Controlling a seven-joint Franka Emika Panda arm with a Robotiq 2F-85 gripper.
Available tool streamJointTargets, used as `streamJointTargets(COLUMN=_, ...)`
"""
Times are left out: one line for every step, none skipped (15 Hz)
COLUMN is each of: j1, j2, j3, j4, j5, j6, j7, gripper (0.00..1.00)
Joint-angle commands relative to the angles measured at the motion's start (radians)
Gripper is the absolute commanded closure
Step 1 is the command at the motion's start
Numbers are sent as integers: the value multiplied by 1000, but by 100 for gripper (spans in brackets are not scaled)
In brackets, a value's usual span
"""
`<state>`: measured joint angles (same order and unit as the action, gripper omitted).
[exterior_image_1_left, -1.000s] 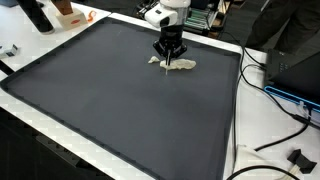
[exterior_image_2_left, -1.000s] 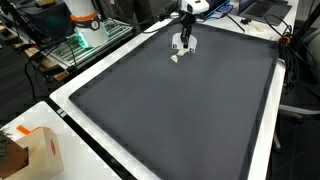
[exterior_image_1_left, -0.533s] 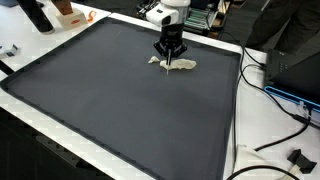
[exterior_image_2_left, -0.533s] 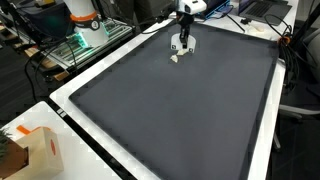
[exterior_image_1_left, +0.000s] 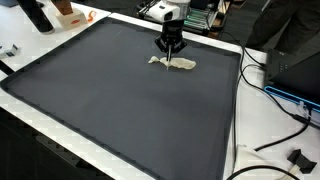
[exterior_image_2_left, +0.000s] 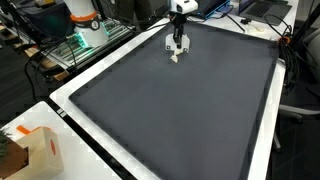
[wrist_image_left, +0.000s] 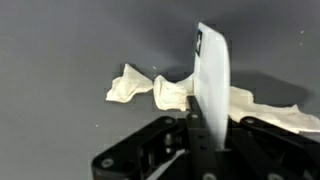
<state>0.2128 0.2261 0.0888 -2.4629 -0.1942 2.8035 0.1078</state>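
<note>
Pincer (exterior_image_1_left: 171, 53) hangs over crumpled cream cloth (exterior_image_1_left: 186, 65) at dark surface's (exterior_image_1_left: 120, 105) 12 o'clock edge; only the wrist view shows its folds. Pincer is pinching a white object.

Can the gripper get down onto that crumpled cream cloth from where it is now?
Probably yes. The gripper hangs just above the crumpled cream cloth, which lies on the dark mat with a white object between them. The jaws are nearly closed on the white object.

White arm (exterior_image_1_left: 165, 12) – black gripper (exterior_image_1_left: 171, 57) – white object
</note>
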Motion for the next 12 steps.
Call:
streamJointTargets(j1=22, j2=-8, j3=-23, j4=-55, j5=-57, j6=-36, j7=37, gripper=99)
streamJointTargets(j1=21, j2=10, j3=-22, j4=-36, j5=-62, j6=-16, j7=32, gripper=99)
streamJointTargets(j1=19, j2=30, j3=-18, j4=-16, j5=-59, j6=5, j7=25, gripper=99)
streamJointTargets(j1=20, j2=46, j3=-19, j4=0, j5=-67, j6=18, j7=22, gripper=99)
streamJointTargets(j1=18, j2=69, j3=-16, j4=22, j5=-64, j6=39, j7=16, gripper=99)
streamJointTargets(j1=17, j2=85, j3=-15, j4=40, j5=-62, j6=54, j7=10, gripper=99)
streamJointTargets(j1=18, j2=92, j3=-17, j4=53, j5=-63, j6=62, j7=12, gripper=99)
streamJointTargets(j1=19, j2=98, j3=-16, j4=66, j5=-59, j6=60, j7=8, gripper=99)
streamJointTargets(j1=21, j2=102, j3=-16, j4=79, j5=-59, j6=55, j7=5, gripper=99)
streamJointTargets(j1=24, j2=107, j3=-17, j4=95, j5=-59, j6=43, j7=3, gripper=99)
streamJointTargets(j1=25, j2=114, j3=-18, j4=112, j5=-57, j6=33, j7=3, gripper=99)
streamJointTargets(j1=25, j2=124, j3=-17, j4=127, j5=-52, j6=32, j7=-2, gripper=99)
